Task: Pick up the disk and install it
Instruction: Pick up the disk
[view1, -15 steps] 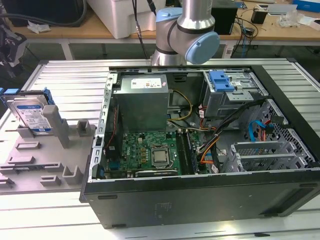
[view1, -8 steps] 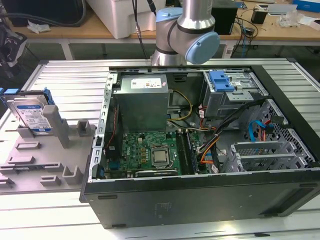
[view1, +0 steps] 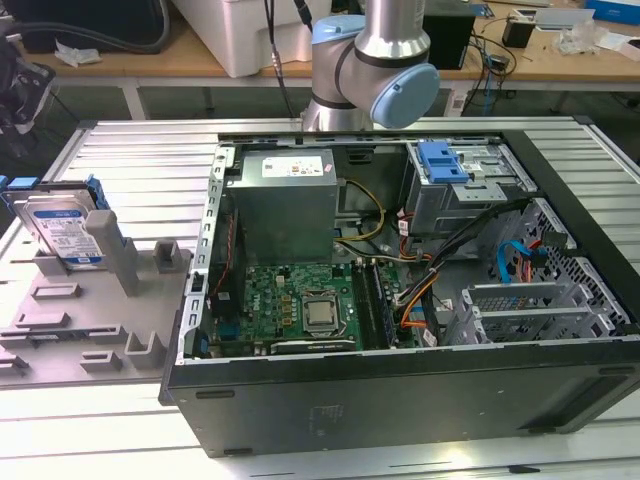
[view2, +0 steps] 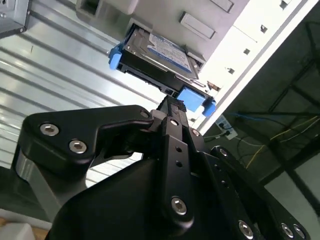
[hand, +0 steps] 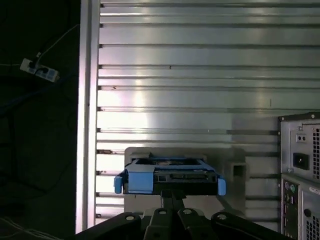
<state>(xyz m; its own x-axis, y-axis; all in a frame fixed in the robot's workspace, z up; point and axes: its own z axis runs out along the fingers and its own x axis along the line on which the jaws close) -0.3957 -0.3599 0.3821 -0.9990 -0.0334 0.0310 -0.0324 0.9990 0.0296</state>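
Note:
The disk (view1: 62, 232) leans upright on a grey plastic fixture (view1: 60, 320) at the exterior view's left, outside the computer case. It is silver-grey with a blue-and-white label and blue rails. Both wrist views show the disk (hand: 170, 176) (view2: 157, 57) ahead of my gripper (hand: 172, 196) (view2: 172, 106), with a gap between them. The black fingers sit close together, shut, with nothing held. In the exterior view the arm (view1: 375, 60) stands behind the case at the top centre.
The open computer case (view1: 400, 420) lies on the ribbed metal table (view1: 140, 160). Inside it are a grey power-supply box (view1: 285, 205), a motherboard (view1: 300, 305), cables, and a grey drive cage with a blue bracket (view1: 445, 165) at the back right.

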